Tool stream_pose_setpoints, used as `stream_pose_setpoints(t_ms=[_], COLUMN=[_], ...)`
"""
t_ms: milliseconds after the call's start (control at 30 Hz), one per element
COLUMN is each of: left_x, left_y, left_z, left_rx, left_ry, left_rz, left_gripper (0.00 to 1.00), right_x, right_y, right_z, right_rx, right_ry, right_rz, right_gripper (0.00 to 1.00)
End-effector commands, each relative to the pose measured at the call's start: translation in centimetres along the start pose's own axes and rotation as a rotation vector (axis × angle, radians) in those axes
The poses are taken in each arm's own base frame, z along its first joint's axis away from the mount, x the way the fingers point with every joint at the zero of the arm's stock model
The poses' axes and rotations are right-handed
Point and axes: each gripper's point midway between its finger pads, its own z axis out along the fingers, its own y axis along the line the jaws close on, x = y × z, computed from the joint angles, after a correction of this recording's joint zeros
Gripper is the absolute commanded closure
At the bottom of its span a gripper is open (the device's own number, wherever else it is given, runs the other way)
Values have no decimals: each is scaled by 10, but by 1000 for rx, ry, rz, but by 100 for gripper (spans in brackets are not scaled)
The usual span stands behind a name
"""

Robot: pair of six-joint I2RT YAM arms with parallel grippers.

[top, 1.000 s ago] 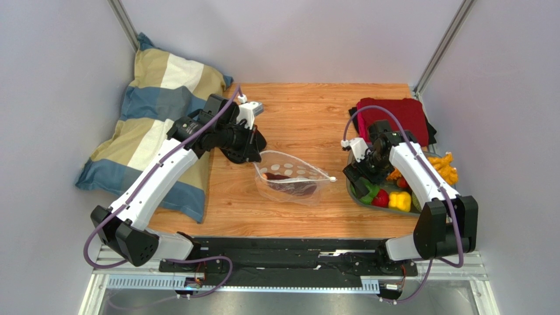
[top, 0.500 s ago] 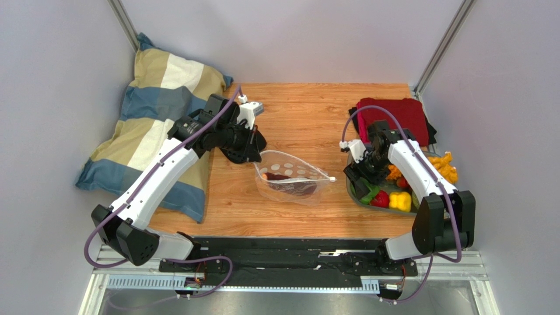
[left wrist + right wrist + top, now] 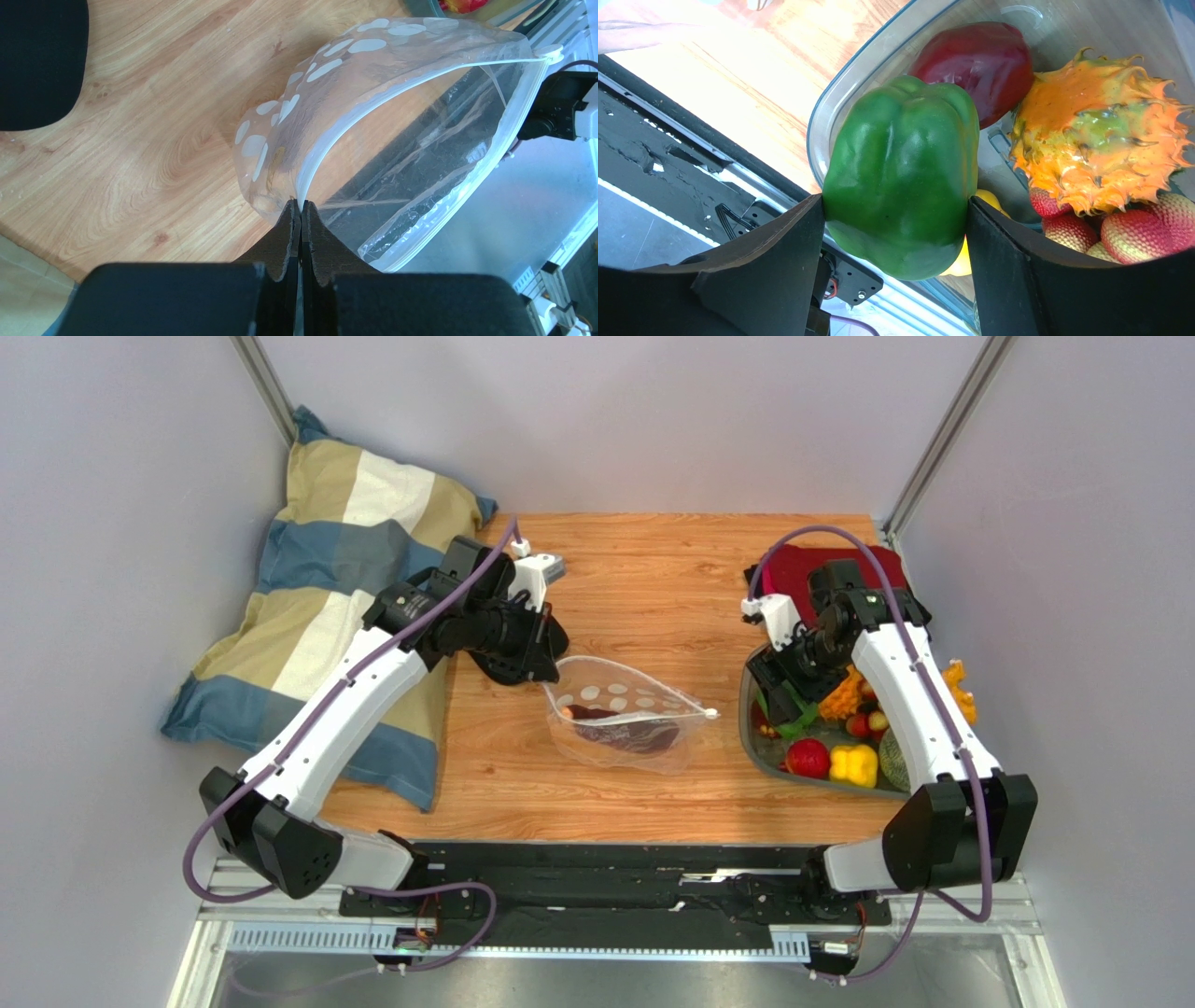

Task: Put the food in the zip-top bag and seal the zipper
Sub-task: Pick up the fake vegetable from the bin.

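The overhead camera is looking down from behind me over the wooden tabletop [image 3: 645, 574]. My left and right wrist cameras are looking closely at the clear white-dotted plastic bag [image 3: 393, 91] and grey plastic tray [image 3: 864, 70] respectively, both showing overhead.

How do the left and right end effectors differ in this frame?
The left end effector is pinched nearly flat on the edge of the bag; the right end effector is spread wide around a green pepper. The left sits over the table, the right over the tray. Both hold something.
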Motion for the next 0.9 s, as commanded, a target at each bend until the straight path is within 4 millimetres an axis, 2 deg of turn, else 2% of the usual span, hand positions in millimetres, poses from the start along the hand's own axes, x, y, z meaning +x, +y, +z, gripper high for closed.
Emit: stream_pose_setpoints(t_ms=[0, 233, 367, 500, 600, 633, 733, 867], left_x=[-12, -12, -12, -14, -13, -13, -13, -12], left_y=[-7, -6, -5, -5, -5, -4, -4, -4], left_z=[-1, 0, 4, 6, 8, 9, 11, 13], left_rx=[27, 26, 29, 31, 33, 32, 33, 40], left_ry=[-36, -32, -23, -18, -12, -10, -2, 5], left_rz=[10, 10, 6, 3, 1, -3, -5, -13], left_gripper=[100, 100, 100, 100, 100, 100, 100, 100], right_x=[-3, -20, -40, -69, -87, -96, -117, -137], right_y=[1, 3, 12, 25, 40, 45, 68, 99], right_z=[-14, -37, -61, -98, -118, -132, -157, -177], right_rx=[10, 21, -6, -38, -91, -94, -168, -235], right_ry=[-28, -102, -185, -309, -394, -442, -549, -642], right_rz=[-15, -5, 6, -1, -23, -38, -103, -209], right_gripper=[38, 39, 39, 40, 41, 41, 41, 40])
